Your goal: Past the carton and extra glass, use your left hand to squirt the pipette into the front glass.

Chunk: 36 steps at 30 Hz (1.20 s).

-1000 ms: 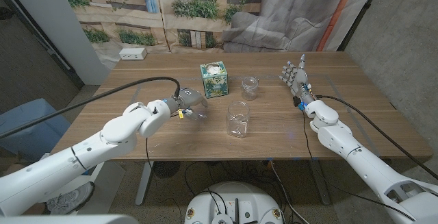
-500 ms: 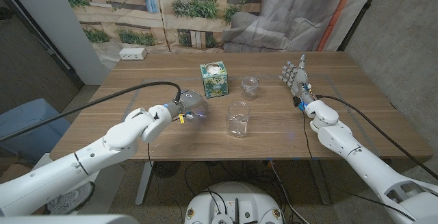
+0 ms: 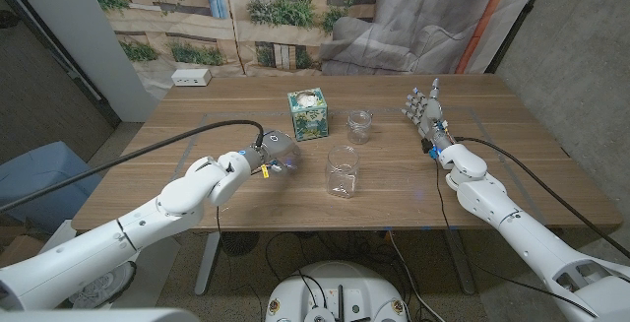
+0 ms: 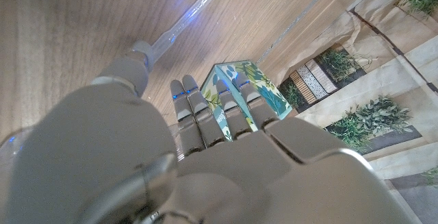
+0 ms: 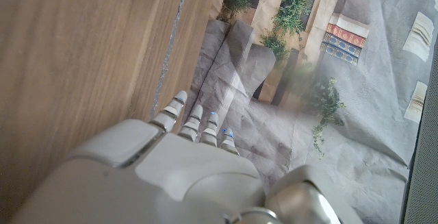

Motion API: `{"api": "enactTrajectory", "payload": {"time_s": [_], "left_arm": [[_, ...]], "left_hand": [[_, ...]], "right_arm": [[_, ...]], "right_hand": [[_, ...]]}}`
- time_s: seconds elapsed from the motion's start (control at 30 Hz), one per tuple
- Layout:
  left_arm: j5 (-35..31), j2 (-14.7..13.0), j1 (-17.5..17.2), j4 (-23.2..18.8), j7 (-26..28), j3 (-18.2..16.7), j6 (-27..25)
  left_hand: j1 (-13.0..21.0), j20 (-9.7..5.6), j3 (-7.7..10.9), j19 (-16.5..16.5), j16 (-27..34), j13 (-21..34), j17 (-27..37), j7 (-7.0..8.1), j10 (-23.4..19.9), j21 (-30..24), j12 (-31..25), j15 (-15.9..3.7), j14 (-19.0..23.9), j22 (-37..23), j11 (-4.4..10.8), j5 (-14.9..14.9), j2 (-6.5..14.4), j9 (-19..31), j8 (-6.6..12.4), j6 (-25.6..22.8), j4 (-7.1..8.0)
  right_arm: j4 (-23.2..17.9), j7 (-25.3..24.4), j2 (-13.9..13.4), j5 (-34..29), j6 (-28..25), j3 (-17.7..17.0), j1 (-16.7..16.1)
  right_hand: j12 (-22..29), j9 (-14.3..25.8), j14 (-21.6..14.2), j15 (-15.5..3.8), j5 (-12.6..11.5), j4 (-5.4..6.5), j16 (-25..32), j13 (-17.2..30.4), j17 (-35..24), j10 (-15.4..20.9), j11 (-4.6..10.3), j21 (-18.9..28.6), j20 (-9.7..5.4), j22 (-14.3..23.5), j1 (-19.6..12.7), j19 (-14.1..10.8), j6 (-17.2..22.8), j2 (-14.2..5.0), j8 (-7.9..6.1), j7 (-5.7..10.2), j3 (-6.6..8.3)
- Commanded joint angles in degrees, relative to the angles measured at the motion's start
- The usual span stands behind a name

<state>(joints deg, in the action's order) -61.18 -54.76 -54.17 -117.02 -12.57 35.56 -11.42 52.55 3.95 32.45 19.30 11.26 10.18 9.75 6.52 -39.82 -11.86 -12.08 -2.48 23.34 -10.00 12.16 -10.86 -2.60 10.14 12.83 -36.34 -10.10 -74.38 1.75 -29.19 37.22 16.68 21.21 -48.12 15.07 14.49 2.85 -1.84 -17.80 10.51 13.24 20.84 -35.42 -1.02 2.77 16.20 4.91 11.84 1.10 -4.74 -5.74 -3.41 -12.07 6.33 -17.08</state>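
My left hand [image 3: 271, 152] has its fingers [image 4: 205, 114] pinching the pipette [image 4: 185, 20], which looks light, thin and squishy, so I'd squeeze the bulb gently. Front glass [image 3: 343, 171] looks fragile; right hand [image 3: 425, 110] holds nothing, fingers apart.

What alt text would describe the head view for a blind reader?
The robot's left hand holds a clear pipette above the wooden table, left of the front glass. Behind stand a floral carton and a second glass; the right hand waits upright.

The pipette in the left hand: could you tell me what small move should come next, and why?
Probably carry the left hand rightward until the pipette tip is over the front glass. The hand holds the pipette left of that glass, short of its rim, with the carton behind.
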Motion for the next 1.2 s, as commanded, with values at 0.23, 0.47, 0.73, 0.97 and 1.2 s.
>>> {"api": "enactTrajectory", "payload": {"time_s": [0.23, 0.47, 0.73, 0.97, 1.2], "left_arm": [[-0.8, 1.5, 1.7, 2.1, -2.0, 1.8, -1.0], [-0.6, 1.5, 2.0, 2.5, -1.8, 2.1, -0.7], [0.0, 1.4, 2.0, 2.6, -1.1, 2.4, -0.3], [0.6, 1.5, 1.9, 2.5, -0.7, 2.5, -0.3], [0.8, 1.1, 1.6, 2.2, -0.3, 2.3, -0.3]], "left_hand": [[0.8, -0.41, -0.77, 1.5, 0.8, 0.1, 0.1, 0.09, -3.0, -0.5, -0.4, -5.7, 1.9, -0.2, 0.17, -0.3, 0.7, 0.1, -0.43, -1.6, 0.21], [0.9, -0.85, -1.35, 2.1, 0.9, 0.1, 0.1, -0.4, -4.9, -0.6, -0.5, -6.25, 3.0, -0.3, 0.13, -0.3, 1.2, 0.1, -0.42, -2.8, 0.34], [1.4, -1.56, -1.97, 2.9, 1.2, 0.2, 0.1, -0.31, -7.3, -0.7, -0.7, -7.02, 4.8, -0.3, 0.38, -0.2, 2.2, 0.1, -0.75, -3.7, 0.35], [1.7, -2.17, -2.86, 4.1, 1.3, 0.2, 0.1, 0.25, -10.2, -1.0, -0.8, -7.83, 6.7, -0.4, 0.5, -0.1, 3.2, 0.1, -0.49, -6.4, 0.38], [2.1, -2.44, -3.53, 4.8, 1.2, 0.3, 0.1, 1.5, -12.3, -1.0, -0.8, -8.31, 7.9, -0.4, 0.51, -0.1, 3.9, 0.2, -0.05, -9.1, 0.25]], "right_arm": [[0.1, 0.0, 0.1, 0.0, 0.1, 0.0, 0.0], [0.0, 0.0, 0.0, 0.0, 0.1, 0.0, 0.0], [0.0, 0.0, 0.0, 0.0, 0.1, 0.0, 0.0], [0.1, 0.1, 0.0, 0.0, 0.1, 0.0, 0.0], [0.1, 0.1, 0.0, 0.0, 0.1, 0.0, 0.0]], "right_hand": [[0.3, 0.1, 0.4, -4.79, -0.3, -0.04, 0.4, 0.1, -0.3, 0.2, 0.12, 0.3, 0.03, 0.3, 0.0, -0.3, 0.1, -3.37, -0.41, 0.45, -0.43], [0.2, 0.1, 0.4, -4.8, -0.3, -0.04, 0.4, 0.1, -0.3, -0.1, 0.11, 0.3, 0.06, 0.3, 0.0, -0.3, 0.1, -3.36, -0.38, 0.48, -0.43], [0.2, 0.1, 0.4, -4.75, -0.3, -0.05, 0.3, 0.1, -0.3, -0.1, 0.17, 0.3, 0.04, 0.3, 0.0, -0.3, 0.1, -3.35, -0.38, 0.5, -0.44], [0.2, 0.1, 0.4, -4.73, -0.3, -0.05, 0.3, 0.1, -0.3, -0.2, 0.01, 0.3, 0.07, 0.3, 0.0, -0.3, 0.1, -3.35, -0.39, 0.51, -0.44], [0.2, 0.1, 0.4, -4.76, -0.3, -0.05, 0.3, 0.1, -0.3, -0.1, 0.16, 0.3, 0.12, 0.3, 0.0, -0.3, 0.1, -3.35, -0.38, 0.49, -0.44]]}}
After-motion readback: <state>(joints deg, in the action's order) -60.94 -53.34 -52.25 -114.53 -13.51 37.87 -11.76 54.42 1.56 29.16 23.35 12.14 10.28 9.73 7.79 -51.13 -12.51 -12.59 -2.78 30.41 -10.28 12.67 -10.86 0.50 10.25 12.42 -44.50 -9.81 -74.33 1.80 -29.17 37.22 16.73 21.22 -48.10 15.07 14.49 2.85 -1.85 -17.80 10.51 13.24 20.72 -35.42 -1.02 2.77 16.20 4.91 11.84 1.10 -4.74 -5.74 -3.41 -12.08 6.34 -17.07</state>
